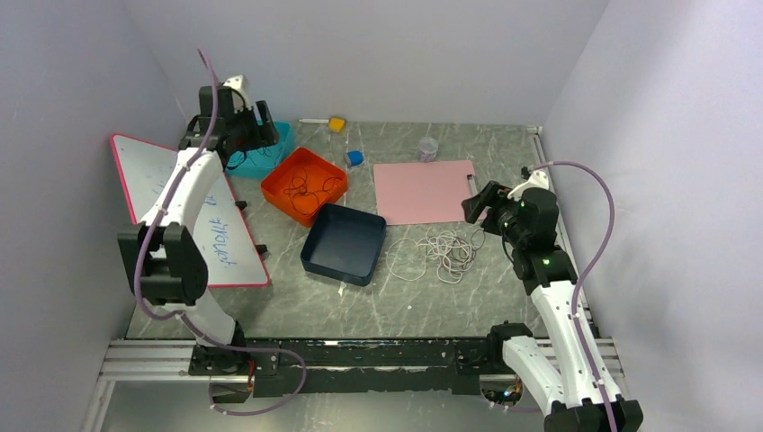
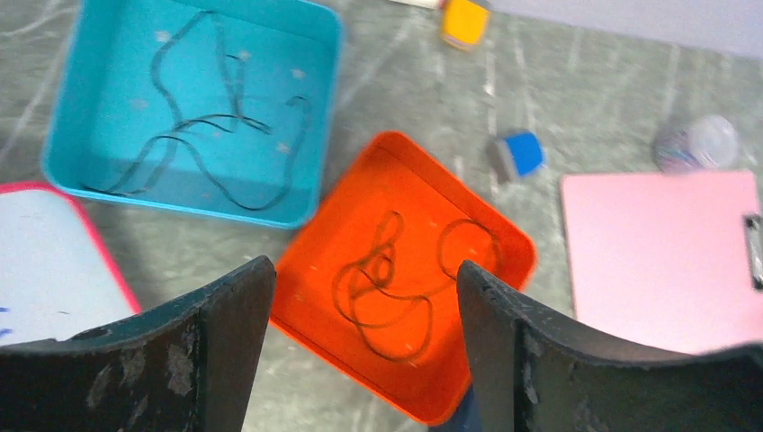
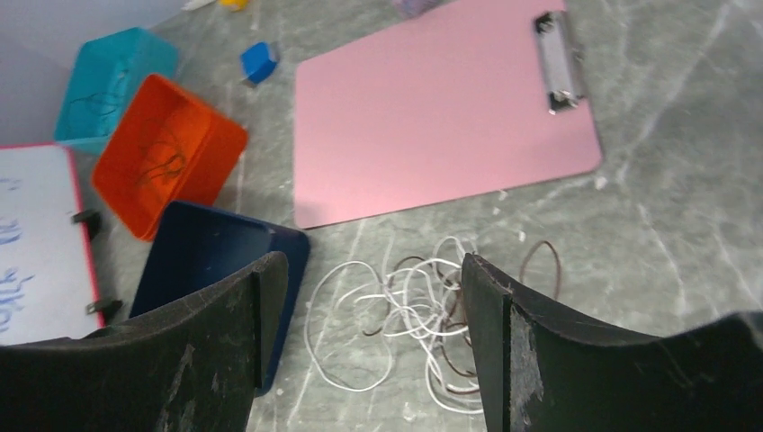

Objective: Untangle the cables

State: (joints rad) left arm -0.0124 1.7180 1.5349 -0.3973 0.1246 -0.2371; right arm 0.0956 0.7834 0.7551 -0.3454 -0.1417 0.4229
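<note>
A loose tangle of white and brown cables [image 1: 441,253] [image 3: 423,315] lies on the grey table, right of the navy tray. A dark cable [image 1: 306,187] [image 2: 396,288] is coiled in the orange tray [image 1: 273,184]. Another dark cable [image 2: 207,126] lies in the teal tray [image 1: 281,137]. My left gripper [image 1: 245,133] [image 2: 360,270] hangs open and empty high over the teal and orange trays. At the right, my right gripper [image 1: 477,202] [image 3: 373,265] is open and empty above the tangle, not touching it.
A navy tray [image 1: 317,255] sits mid-table beside the tangle. A pink clipboard [image 1: 423,191] lies behind the tangle, and a whiteboard [image 1: 184,211] rests at the left. A blue block [image 1: 355,157], a yellow block [image 1: 336,123] and a small clear jar [image 1: 428,148] stand at the back.
</note>
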